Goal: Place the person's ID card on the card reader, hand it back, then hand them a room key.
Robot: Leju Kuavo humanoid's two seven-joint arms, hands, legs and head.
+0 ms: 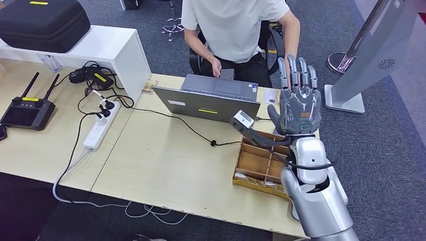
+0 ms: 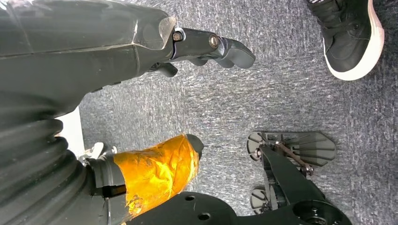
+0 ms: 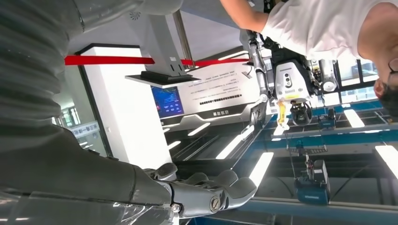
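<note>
Beyond the wooden tray [image 1: 261, 165] on the table [image 1: 166, 160], the person [image 1: 236, 25] sits behind a laptop [image 1: 211, 100]. Raised above the tray, the right hand [image 1: 299, 103] has its fingers [image 1: 296, 70] straight, spread, holding nothing. A small white card [image 1: 270, 96] beside the laptop may be the ID: thin, stiff, slippery, best pinched by an edge.

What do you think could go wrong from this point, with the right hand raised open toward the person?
1. The right hand is open and empty, raised above the wooden tray; lowering carelessly could strike its rim.
2. The open laptop stands close beside that hand, so a sideways swing might hit it.
3. The person sits just beyond the fingers, so reaching further forward may bump them.
</note>
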